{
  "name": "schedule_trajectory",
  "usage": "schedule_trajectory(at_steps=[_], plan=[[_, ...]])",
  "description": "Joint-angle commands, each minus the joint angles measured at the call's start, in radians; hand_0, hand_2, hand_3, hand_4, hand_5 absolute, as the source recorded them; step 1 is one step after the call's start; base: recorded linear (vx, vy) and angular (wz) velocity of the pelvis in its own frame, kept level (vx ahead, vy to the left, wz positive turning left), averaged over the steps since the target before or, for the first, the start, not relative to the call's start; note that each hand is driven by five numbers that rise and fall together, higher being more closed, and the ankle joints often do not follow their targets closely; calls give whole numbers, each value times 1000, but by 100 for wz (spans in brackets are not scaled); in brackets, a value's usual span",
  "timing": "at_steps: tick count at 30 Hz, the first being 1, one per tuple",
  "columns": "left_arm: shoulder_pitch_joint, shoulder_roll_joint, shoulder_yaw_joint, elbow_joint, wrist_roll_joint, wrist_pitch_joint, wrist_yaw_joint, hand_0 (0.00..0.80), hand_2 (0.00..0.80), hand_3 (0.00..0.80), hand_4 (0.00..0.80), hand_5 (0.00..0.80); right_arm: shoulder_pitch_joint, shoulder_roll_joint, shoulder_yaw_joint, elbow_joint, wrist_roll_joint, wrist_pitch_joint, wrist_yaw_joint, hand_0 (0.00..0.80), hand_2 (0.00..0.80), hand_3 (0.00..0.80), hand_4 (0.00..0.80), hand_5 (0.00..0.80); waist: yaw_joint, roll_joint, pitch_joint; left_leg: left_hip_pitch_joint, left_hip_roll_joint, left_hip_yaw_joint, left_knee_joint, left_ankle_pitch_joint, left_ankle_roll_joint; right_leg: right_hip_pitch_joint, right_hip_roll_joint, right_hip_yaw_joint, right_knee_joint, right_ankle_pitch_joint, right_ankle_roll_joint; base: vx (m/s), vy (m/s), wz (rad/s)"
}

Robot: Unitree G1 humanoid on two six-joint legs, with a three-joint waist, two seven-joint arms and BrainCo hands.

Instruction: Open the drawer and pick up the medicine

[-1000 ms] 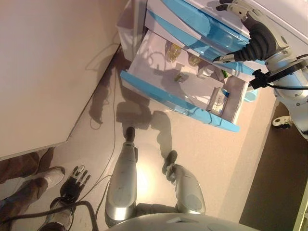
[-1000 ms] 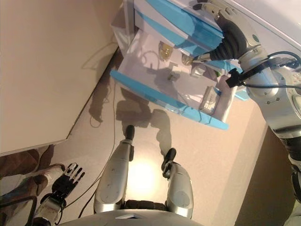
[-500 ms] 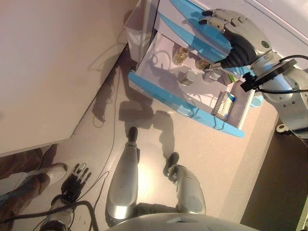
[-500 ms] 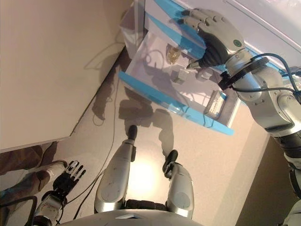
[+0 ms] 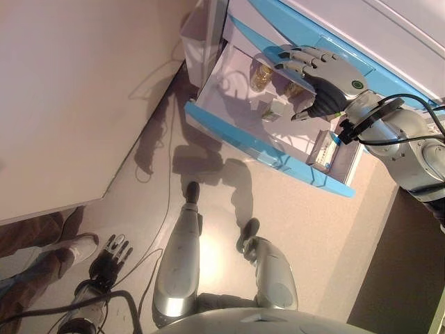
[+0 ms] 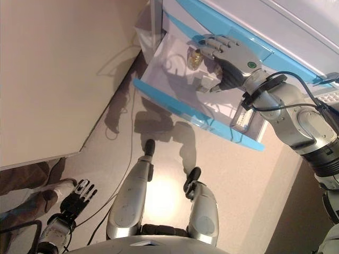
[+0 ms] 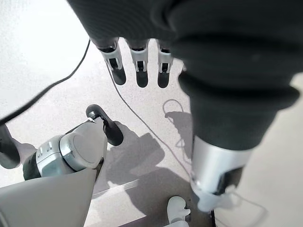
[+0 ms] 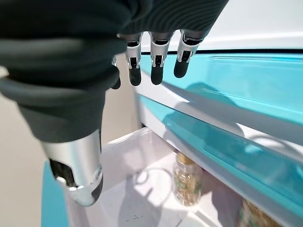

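Drawer [image 5: 229,132] pulled out; right hand [image 5: 321,76] over it, fingers straight, empty.

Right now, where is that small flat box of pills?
The box lies in the open drawer, at its right end, just beyond the right hand.

We're looking down at a pale beige speckled floor [image 5: 299,209], pretty evenly lit with one bright glare patch. A big plain beige surface [image 5: 69,97] fills the left side, and a person's shoe [image 5: 69,248] pokes in at lower left.
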Motion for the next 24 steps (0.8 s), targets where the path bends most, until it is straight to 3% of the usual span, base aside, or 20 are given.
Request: schedule_trajectory(at_steps=[1,4,16,24], plan=[[67,-21,-32,-40,11,8,4,0,0,0,0,0,-52,-13,10,-64,-57,-19,-7,0,0,0,0,0,19,51,-36,125,-40,12,-73,-112,42,-76,29,37,53,197,41,0,0,0],[60,-21,-41,-37,2,5,1,0,0,0,0,0,-47,-21,32,-48,-78,8,-4,0,0,0,0,0,16,51,-34,123,-39,14,-72,-112,42,-78,28,38,52,196,41,0,0,0],[51,-18,-47,-35,-2,15,5,0,0,0,0,0,-65,16,93,93,-69,12,-37,0,0,0,0,0,25,60,-31,112,-42,12,-60,-117,44,-91,24,35,65,194,38,0,0,0],[39,-22,-70,-47,-1,24,15,0,0,0,0,0,-111,72,179,280,-89,43,-78,0,0,0,0,0,40,77,-31,93,-48,3,-50,-116,45,-105,16,27,69,188,32,0,4,-1]])
